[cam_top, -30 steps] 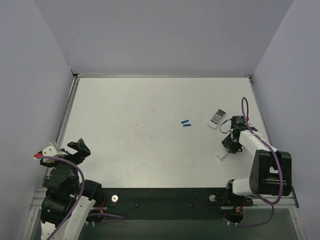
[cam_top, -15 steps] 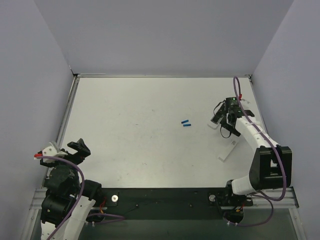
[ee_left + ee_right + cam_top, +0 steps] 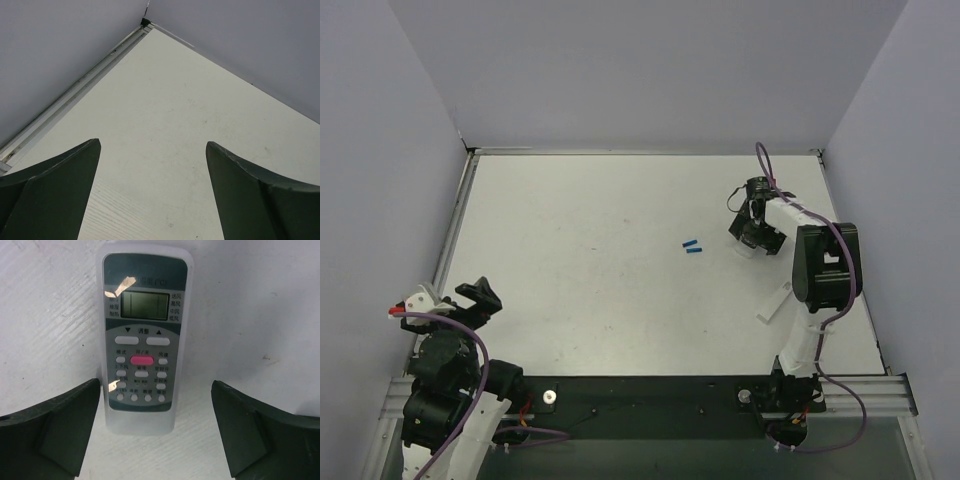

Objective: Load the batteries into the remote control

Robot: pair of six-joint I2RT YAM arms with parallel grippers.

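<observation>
From above, the right claw [image 3: 752, 228] is hanging wide open at the far right of the desk [image 3: 600, 230], gripping nothing. The batteries [image 3: 691, 247] are lying together to the claw's left, apart from it. A slim white bar is lying tilted on the claw's near side, towards the arm's base, touching neither claw nor batteries. The left claw [image 3: 472, 298] is sitting far off to the left, beside its own base. On the left wrist camera, that claw's dark fingers [image 3: 50, 192] are standing spread apart over bare desk, holding nothing, with no task item ahead of them. On the right wrist camera, the open fingers [image 3: 47, 435] are flanking the lower end of the remote control, a wider button-pad unit [image 3: 142, 340], lying face up with its screen pointing away from the claw; neither finger is touching it, and neither the batteries nor the slim bar are showing here. Loading appears not to have begun, as the batteries are loose and the remote is lying untouched. The step in hand looks like a lining-up over the button-pad unit, whether to grasp it or move it aside cannot be told. A grasp here would call for lowering squarely and closing across its width.
</observation>
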